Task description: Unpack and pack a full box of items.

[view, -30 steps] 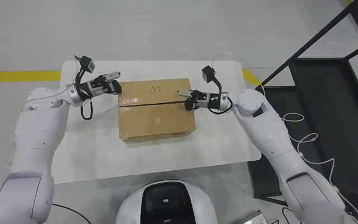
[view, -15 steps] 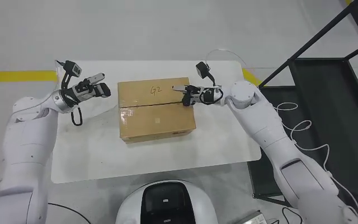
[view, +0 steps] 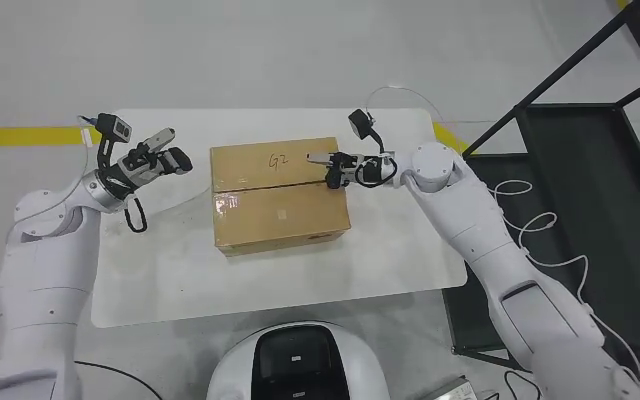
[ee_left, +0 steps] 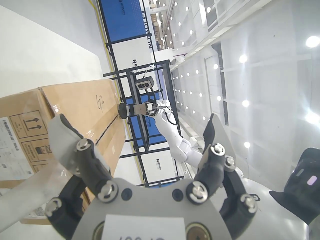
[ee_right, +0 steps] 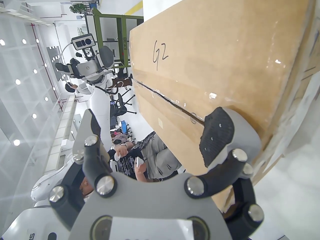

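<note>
White counter (view: 150,260) on grey floor; yellow floor line (view: 40,135) at far left. Left end effector (view: 176,148): fingers apart, off the box's left side, near counter's left edge. Closed, taped cardboard box (view: 280,195) mid-counter. Right end effector (view: 320,168): fingers apart, one pad at the lid seam on the box's right edge. Black rack (view: 560,130) at right. Versus 1 s ago: left end effector farther from box; right nudged inward over lid; box unmoved.
</note>
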Motion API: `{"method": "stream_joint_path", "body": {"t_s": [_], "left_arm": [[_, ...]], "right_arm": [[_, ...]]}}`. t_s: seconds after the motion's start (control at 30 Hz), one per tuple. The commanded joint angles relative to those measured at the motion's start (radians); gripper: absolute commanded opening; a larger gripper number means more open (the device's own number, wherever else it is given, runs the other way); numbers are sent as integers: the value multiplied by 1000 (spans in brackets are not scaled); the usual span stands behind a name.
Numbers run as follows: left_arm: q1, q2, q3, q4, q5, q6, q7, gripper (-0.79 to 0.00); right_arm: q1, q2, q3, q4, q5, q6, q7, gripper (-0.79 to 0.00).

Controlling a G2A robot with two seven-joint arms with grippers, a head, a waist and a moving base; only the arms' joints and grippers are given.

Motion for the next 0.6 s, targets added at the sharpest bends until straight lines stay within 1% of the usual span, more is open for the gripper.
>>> {"method": "stream_joint_path", "body": {"t_s": [0.0,0.33,0.37,0.43,0.57], "left_arm": [[-1,0,0,2,0,0,-2,0],[-1,0,0,2,0,0,-2,0],[4,-1,-3,0,-4,7,33,0],[32,-3,-1,-42,-2,12,106,0],[133,-1,-38,-135,-15,8,251,0]], "right_arm": [[0,0,0,0,0,0,0,0],[0,0,0,0,0,0,0,0],[0,0,0,0,0,0,0,0],[0,0,0,0,0,0,0,0],[0,0,0,0,0,0,0,0]]}}
